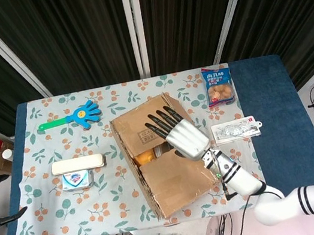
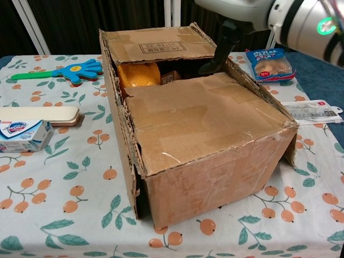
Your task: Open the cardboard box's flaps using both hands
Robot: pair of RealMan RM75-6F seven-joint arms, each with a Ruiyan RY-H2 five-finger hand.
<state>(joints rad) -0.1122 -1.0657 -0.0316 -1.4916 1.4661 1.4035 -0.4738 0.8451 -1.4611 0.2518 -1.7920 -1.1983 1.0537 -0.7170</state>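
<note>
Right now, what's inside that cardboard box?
Through the gap between the cardboard box's two inner flaps, an orange rounded object and something brownish beside it show. The flaps and the right hand above hide the rest.

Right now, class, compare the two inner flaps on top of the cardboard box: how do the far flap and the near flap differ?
The far flap carries a printed rectangular label; the near flap shows only tape strips. The right hand reaches over the far flap, while nothing touches the near flap. In the chest view the near flap sags toward the front; the far flap lies flatter. Both are brown cardboard, still folded inward, leaving a gap between them.
</note>
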